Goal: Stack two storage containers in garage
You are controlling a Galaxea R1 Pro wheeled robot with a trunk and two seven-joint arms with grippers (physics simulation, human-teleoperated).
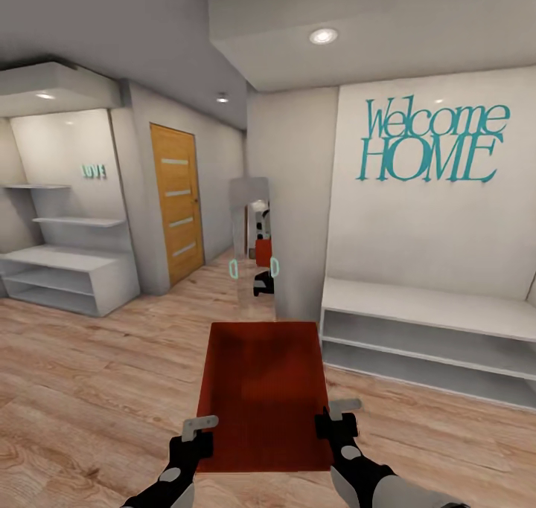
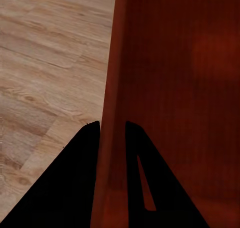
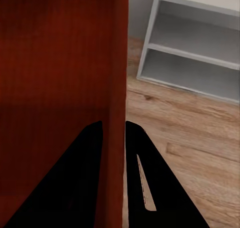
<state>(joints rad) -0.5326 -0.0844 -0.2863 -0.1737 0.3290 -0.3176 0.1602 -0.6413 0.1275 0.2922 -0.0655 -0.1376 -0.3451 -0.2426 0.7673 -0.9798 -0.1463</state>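
Tools (image 1: pixel 199 428) (image 1: pixel 336 413) pinch container (image 1: pixel 262 389) side walls; open plank floor (image 1: pixel 97 389) ahead

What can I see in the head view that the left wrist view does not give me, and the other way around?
Head view alone: the whole red container carried between both tools, left tool and right tool, plus the wooden door, the "Welcome HOME" lettering, the white shelf bench and a narrow mirror.

Left wrist view alone: the close grip, with one dark finger on each side of the container's thin side wall.

Both share: the red container, the left tool and the light wood plank floor.
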